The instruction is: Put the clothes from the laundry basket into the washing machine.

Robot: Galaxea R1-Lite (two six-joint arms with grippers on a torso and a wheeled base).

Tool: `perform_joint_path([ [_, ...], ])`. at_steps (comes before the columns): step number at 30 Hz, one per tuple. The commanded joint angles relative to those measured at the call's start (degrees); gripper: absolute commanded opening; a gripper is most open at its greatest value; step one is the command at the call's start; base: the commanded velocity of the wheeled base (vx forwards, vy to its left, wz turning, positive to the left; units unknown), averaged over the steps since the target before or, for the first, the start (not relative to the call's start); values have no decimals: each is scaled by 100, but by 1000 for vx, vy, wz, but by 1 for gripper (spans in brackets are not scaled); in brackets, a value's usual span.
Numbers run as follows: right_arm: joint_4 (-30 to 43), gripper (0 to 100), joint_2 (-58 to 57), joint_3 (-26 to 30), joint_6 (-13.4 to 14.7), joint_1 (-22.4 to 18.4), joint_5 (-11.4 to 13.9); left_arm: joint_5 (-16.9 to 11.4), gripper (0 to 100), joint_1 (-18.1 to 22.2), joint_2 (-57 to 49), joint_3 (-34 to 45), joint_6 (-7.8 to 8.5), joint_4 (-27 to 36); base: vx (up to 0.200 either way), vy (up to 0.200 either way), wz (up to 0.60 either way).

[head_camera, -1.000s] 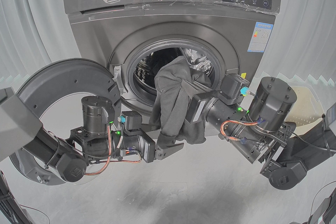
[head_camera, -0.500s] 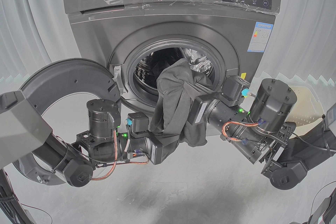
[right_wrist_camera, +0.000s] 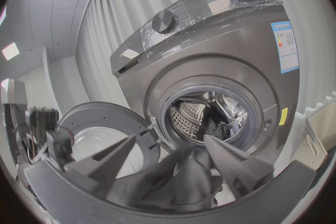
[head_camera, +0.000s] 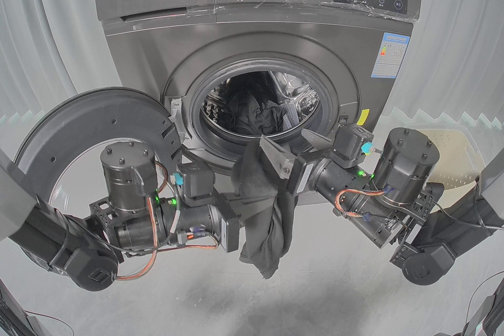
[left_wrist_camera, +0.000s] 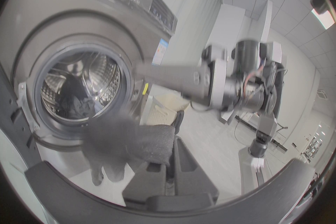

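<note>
- The round door [head_camera: 94, 122] is swung wide open, far to the left and out of the way.
- The left claw [left_wrist_camera: 170, 151] sits low in front of the washing machine [head_camera: 252, 32]. Its two fingers look pressed together on an edge of the dark cloth [head_camera: 265, 227] (I think it is pinching it).
- The dark cloth hangs outside the machine, long from top to bottom. Its top end is just under the lip of the drum hole [head_camera: 257, 101]. I cannot tell if it touches the lip.
- From the left claw, the hole is up and farther back. I think the next move is to lift and push in.
- Other dark clothes [head_camera: 257, 114] lie in the drum.
- The right claw [head_camera: 282, 136] is spread wide and holds nothing. It is beside the cloth's top and nearer the hole.
- The laundry basket [head_camera: 462, 164] stands far right.
</note>
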Motion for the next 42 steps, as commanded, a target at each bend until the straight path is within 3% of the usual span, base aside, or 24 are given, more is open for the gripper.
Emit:
perform_joint_path([
  [1,25,100,28,272,-36,-153,-5,-10,0,51,-370,-356,-140,-27,0,0,0],
  [2,7,100,19,412,-36,-170,3,8,0,60,-397,-594,-281,-27,0,0,0],
  [5,-37,100,11,650,-36,-188,3,192,0,87,-344,-928,-387,-18,0,0,0],
  [12,-46,100,28,1168,-142,-487,74,808,0,113,-54,-1385,-395,-62,0,0,0],
  [21,-90,100,213,1564,-221,-724,223,878,0,113,-142,-1402,-395,-115,0,0,0],
  [29,-116,100,318,1581,-229,-697,214,922,0,113,-133,-1402,-395,-211,0,0,0],
  [35,-116,100,397,1696,-265,-636,214,1230,0,166,-133,-1429,-387,-203,0,0,0],
  [38,-125,100,599,1740,-317,-469,223,1572,0,201,-28,-1587,-378,-185,0,0,0],
  [42,-274,100,802,1704,-317,-249,320,1625,0,201,25,-1701,-378,-194,0,0,0],
])
